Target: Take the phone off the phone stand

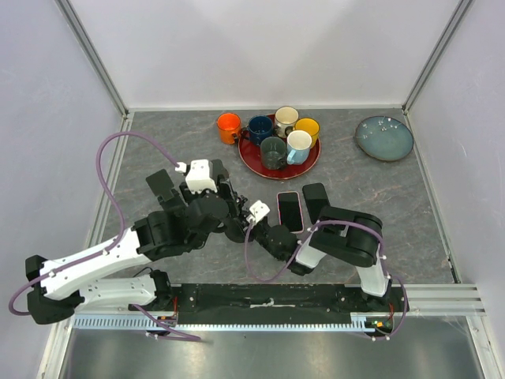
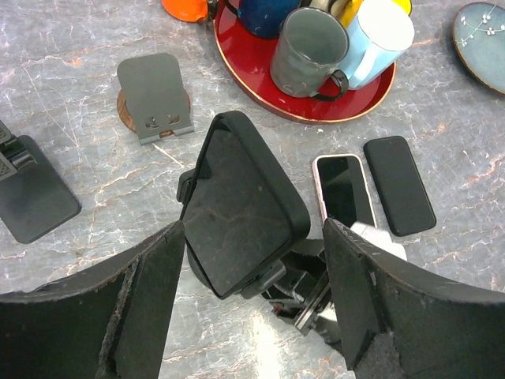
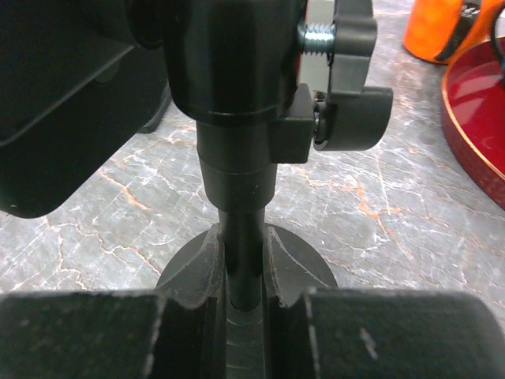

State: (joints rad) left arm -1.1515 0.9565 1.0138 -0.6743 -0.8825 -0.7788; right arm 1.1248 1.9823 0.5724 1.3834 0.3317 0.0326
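A black phone (image 2: 237,201) in a dark case leans tilted on a black phone stand. My left gripper (image 2: 254,229) is open, with one finger (image 2: 146,304) left of the phone and the other finger (image 2: 387,304) right of it; neither touches it. My right gripper (image 3: 246,272) is shut on the stand's upright pole (image 3: 241,197), just above its round base (image 3: 304,272). In the top view both grippers meet at mid-table, left gripper (image 1: 225,207) and right gripper (image 1: 256,225), and the phone is hidden under them.
A pink-edged phone (image 2: 343,189) and a black phone (image 2: 398,183) lie flat to the right. A grey stand (image 2: 155,95) and a flat black stand (image 2: 31,197) are to the left. A red tray (image 1: 312,162) of mugs, an orange mug (image 1: 228,126) and a blue plate (image 1: 384,137) stand at the back.
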